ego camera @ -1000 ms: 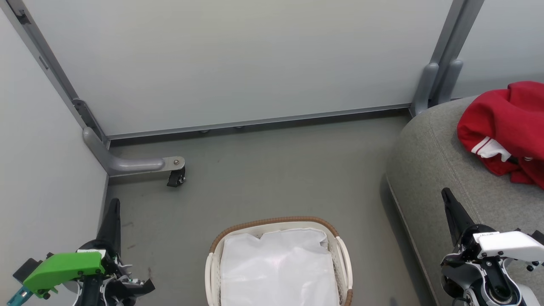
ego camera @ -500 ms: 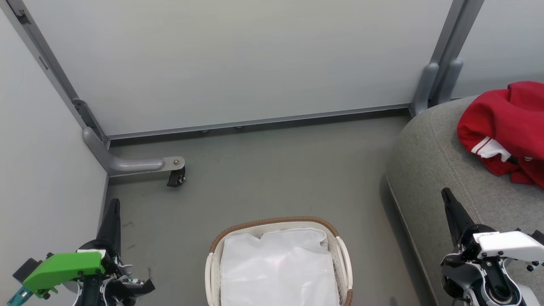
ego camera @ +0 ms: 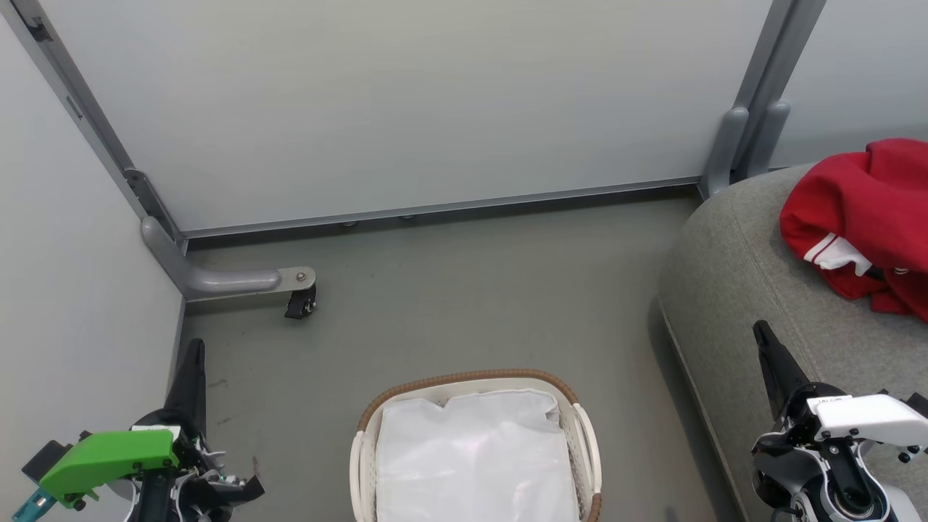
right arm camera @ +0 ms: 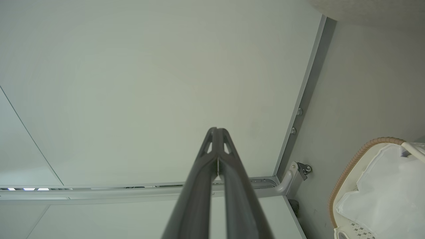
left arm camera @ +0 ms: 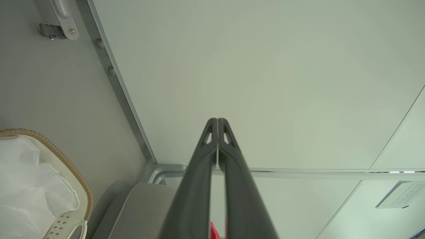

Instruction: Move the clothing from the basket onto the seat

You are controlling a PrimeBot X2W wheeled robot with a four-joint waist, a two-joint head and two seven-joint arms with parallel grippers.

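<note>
The basket [ego camera: 471, 378] stood on the floor [ego camera: 464, 290], a little away from the rounded edge of the seat [ego camera: 732, 275]. Inside the basket lay a white liner [ego camera: 475, 464], wrinkled and reaching up to the brown rim. A red garment [ego camera: 863, 210] with a white stripe lay in a heap on the seat, a little in from the edge that faced the basket.

The left hand [ego camera: 193, 348] was closed, with its two dark fingers pressed together and nothing between them. It hung over the floor, close to the wall panel [ego camera: 65, 304] on the left. The basket was to its right, apart from it.

The right hand [ego camera: 760, 330] was also closed and empty. In the right wrist view its fingers met at the tips. It was over the seat near the seat's edge, and the basket was to its left, not touching it. The red garment lay beyond the fingertips and more to the right, well apart from the hand. The basket stood between the two hands.
</note>
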